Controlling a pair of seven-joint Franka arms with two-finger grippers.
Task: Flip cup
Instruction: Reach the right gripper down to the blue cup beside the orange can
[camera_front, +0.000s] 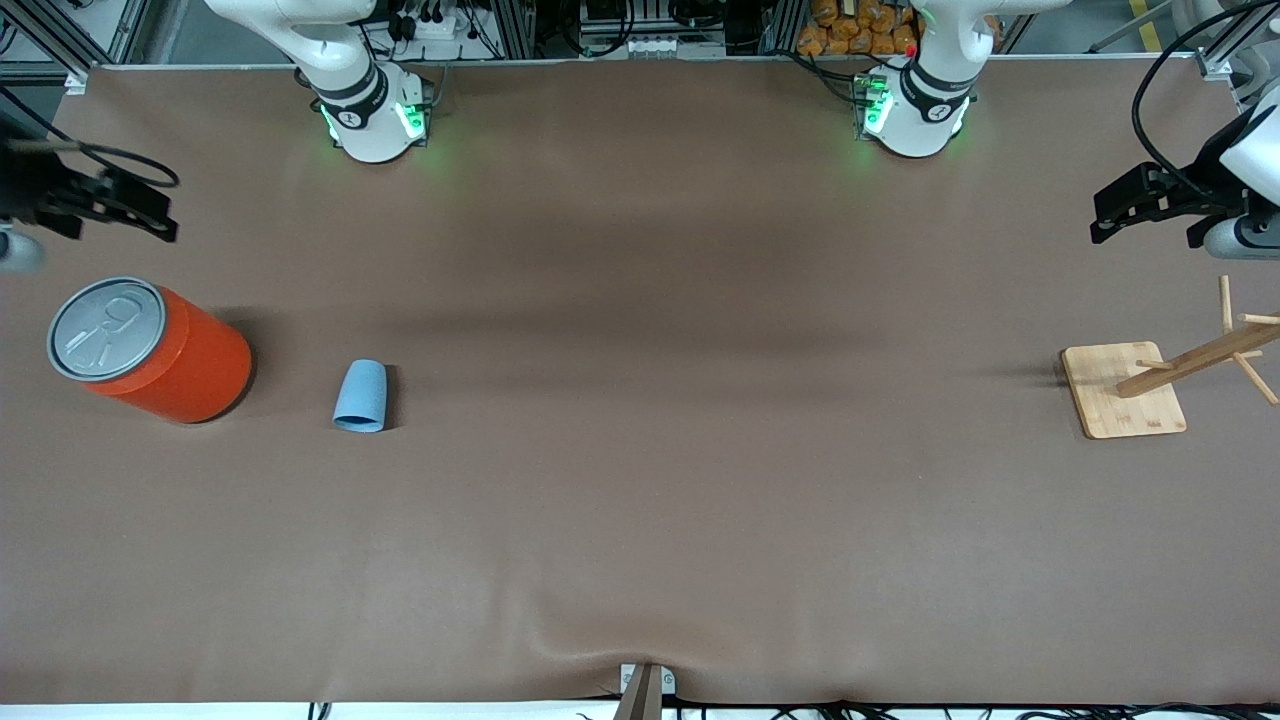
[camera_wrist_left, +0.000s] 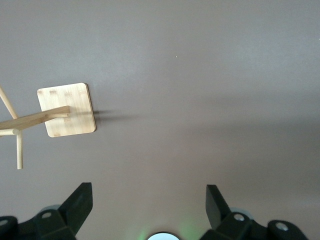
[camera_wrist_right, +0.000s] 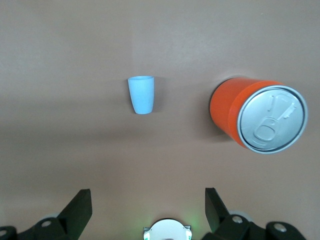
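Note:
The light-blue cup (camera_front: 360, 396) seems to lie on its side on the brown table, its wider end nearer to the front camera, beside the orange can toward the table's middle. It also shows in the right wrist view (camera_wrist_right: 141, 94). My right gripper (camera_front: 140, 205) is open and empty, up in the air over the table at the right arm's end, apart from the cup; its own view shows the fingers spread (camera_wrist_right: 148, 200). My left gripper (camera_front: 1110, 215) is open and empty, up over the left arm's end of the table (camera_wrist_left: 149, 197).
A large orange-red can (camera_front: 150, 350) with a grey pull-tab lid stands at the right arm's end (camera_wrist_right: 257, 119). A wooden peg rack on a square base (camera_front: 1120, 390) stands at the left arm's end (camera_wrist_left: 67, 110). A brown cloth covers the table.

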